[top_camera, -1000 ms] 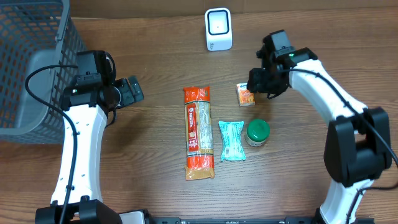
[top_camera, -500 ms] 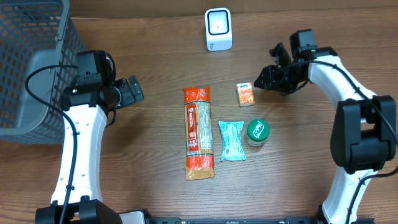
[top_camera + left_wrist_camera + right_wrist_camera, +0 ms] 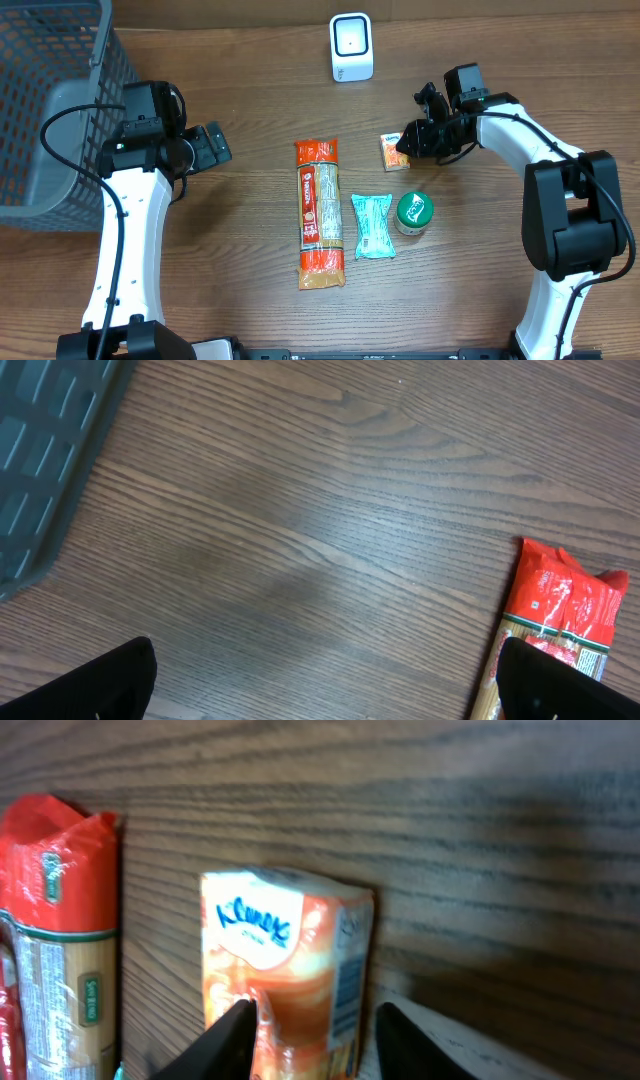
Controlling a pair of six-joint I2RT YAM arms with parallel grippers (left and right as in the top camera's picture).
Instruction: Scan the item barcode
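- A dark brown wood-grain table fills every view from edge to edge.
- A grey mesh basket stands at its far left corner.
- The light is soft and even, with faint shadows.

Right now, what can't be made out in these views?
- Tissue pack: right wrist, lower end cut by frame edge and left pincer; side print blurred.
- Noodle pack: left wrist, mostly cut off by the frame edge.
- Green-lidded jar: overhead, label too small.
- Basket: overhead, cut off at the frame's corner.
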